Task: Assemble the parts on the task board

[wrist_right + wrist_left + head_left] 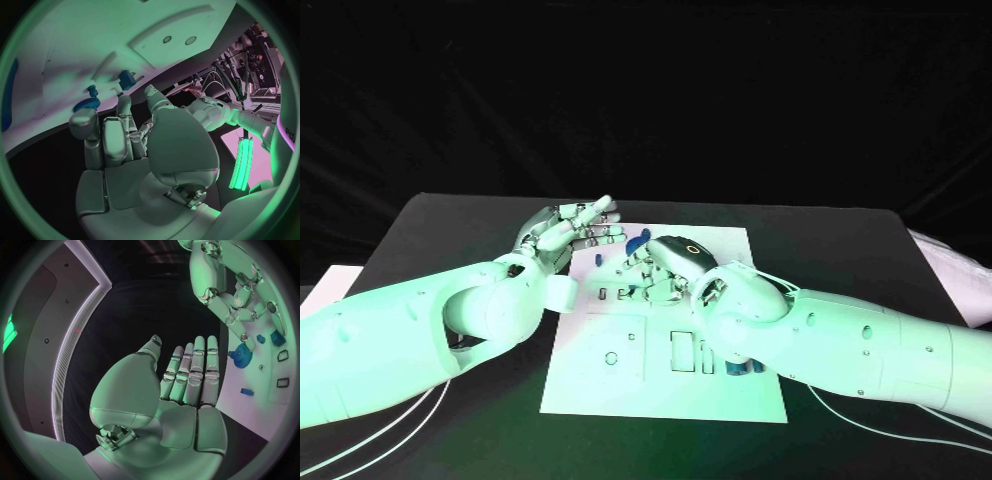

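The white task board lies in the middle of the black table. A blue gear stands near the board's far left part, with small blue parts close by. My right hand hovers over that area with its fingers half bent towards the board; a fingertip is next to the gear and nothing is held. My left hand is held flat at the board's far left edge, fingers straight and together, empty.
More blue parts lie on the board near my right forearm. Another small blue part lies on the board closer to my left hand. Black table surrounds the board on all sides.
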